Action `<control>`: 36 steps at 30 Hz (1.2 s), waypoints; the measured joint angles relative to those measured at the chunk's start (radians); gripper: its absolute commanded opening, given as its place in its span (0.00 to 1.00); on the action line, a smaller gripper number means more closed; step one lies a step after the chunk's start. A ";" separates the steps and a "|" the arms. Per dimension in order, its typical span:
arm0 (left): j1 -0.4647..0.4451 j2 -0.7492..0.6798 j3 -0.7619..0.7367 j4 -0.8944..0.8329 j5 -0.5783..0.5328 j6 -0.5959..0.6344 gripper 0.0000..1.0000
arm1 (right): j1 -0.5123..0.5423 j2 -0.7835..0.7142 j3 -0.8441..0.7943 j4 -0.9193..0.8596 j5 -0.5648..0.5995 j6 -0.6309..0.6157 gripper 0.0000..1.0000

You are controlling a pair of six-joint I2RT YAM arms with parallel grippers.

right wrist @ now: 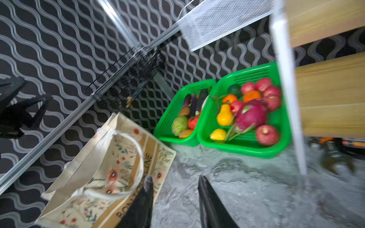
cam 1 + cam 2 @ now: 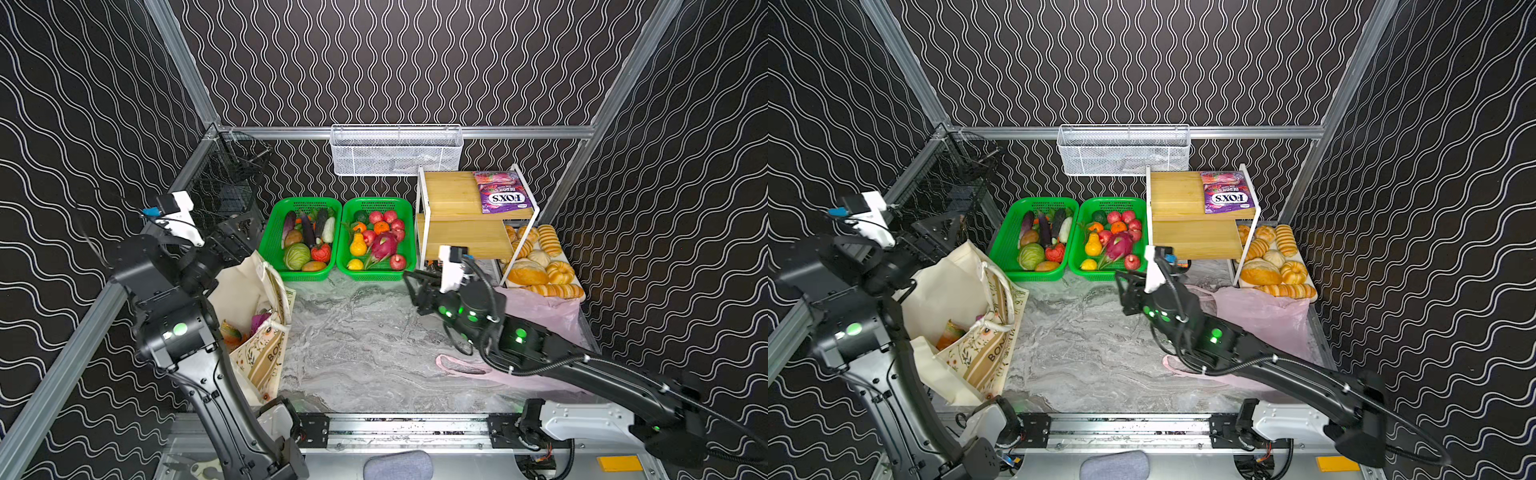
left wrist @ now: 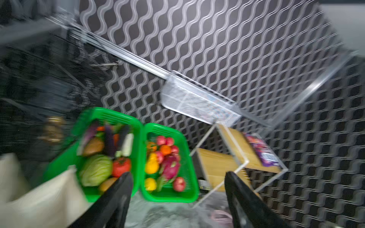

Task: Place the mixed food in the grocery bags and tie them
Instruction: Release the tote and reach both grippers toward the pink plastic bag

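Left end effector [image 3: 177, 197] spread wide, empty, canvas tote [image 2: 249, 299] close beside. Right end effector [image 1: 175, 199] part-spread, empty; bare worktop [image 2: 365, 340] beneath, fruit basket [image 2: 376, 275] rim just ahead.

The purple packet [image 2: 500, 193] on the top shelf [image 2: 451, 195] bore the brand "FOX'S" in dark letters on a white panel, with "BERRIES" beside it. Both words stood upside down in both top views; the packet's [image 2: 1227, 193] smaller print was too small to read. The tote [image 2: 266, 353] carried a brown band of capitals beginning "BO". In the right wrist view the tote [image 1: 110, 158] read "BON" and, further along, "LINE", with the middle letters covered.
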 measured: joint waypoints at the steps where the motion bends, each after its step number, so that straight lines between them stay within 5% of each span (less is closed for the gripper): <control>1: -0.041 0.013 0.000 0.021 0.026 -0.036 0.78 | -0.029 -0.043 -0.037 -0.023 0.019 0.016 0.38; 5: -0.323 0.085 0.121 -0.049 0.053 0.016 0.85 | -0.174 -0.201 -0.163 -0.165 0.026 0.084 0.36; 8: -0.613 0.113 0.120 -0.119 -0.055 0.080 0.86 | -0.284 -0.308 -0.251 -0.265 0.022 0.125 0.36; 15: -1.208 0.163 -0.070 -0.196 -0.394 0.142 0.89 | -0.466 -0.383 -0.300 -0.509 0.003 0.154 0.71; 18: -1.364 0.225 -0.116 -0.180 -0.503 0.141 0.89 | -0.496 -0.358 -0.306 -0.586 0.016 0.170 0.72; 26: -1.519 0.410 -0.117 -0.113 -0.725 0.142 0.90 | -0.546 -0.293 -0.349 -0.648 0.020 0.203 0.72; 36: -1.534 0.232 -0.397 0.024 -0.921 0.108 0.94 | -0.571 -0.268 -0.455 -0.617 -0.093 0.208 0.72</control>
